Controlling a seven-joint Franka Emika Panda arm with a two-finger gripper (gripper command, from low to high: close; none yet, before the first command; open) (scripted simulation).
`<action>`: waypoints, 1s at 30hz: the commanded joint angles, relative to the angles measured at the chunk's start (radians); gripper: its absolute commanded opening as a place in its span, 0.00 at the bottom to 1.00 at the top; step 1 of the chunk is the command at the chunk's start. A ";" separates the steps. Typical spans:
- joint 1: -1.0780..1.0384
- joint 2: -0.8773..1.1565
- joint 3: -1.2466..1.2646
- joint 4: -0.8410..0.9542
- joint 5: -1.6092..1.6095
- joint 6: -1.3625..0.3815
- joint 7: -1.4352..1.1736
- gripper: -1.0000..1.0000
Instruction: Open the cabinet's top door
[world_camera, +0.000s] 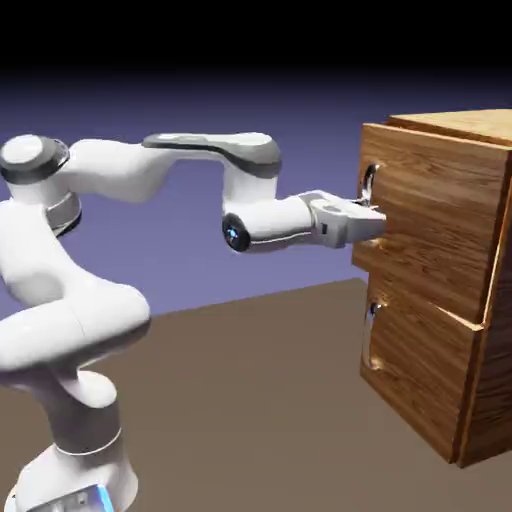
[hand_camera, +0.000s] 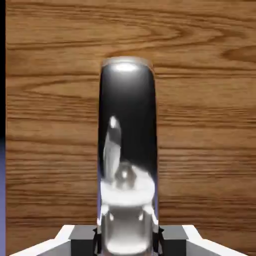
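Jaws (world_camera: 375, 225) closed on the top door's silver handle (hand_camera: 127, 125), one fingertip on each side of it in the hand view. Top door (world_camera: 435, 215) is the upper front panel of the wood-grain cabinet (world_camera: 490, 380), at the exterior view's right. Lower door (world_camera: 415, 350) sits beneath it, with its own curved handle (world_camera: 371, 335). Arm (world_camera: 200, 160) reaches across from the exterior view's left.

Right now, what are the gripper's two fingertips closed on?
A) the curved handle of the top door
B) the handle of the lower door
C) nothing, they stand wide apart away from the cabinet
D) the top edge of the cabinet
A: the hand view shows the silver handle between the fingertips of the gripper, and the exterior view puts them at the upper door.
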 joint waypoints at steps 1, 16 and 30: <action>0.009 0.004 -0.022 -0.024 -0.021 -0.042 -0.004 0.00; -0.089 0.140 -0.330 -0.197 -0.448 -0.695 -0.116 0.00; -0.417 0.569 -0.417 0.044 -1.037 -1.144 -0.383 0.00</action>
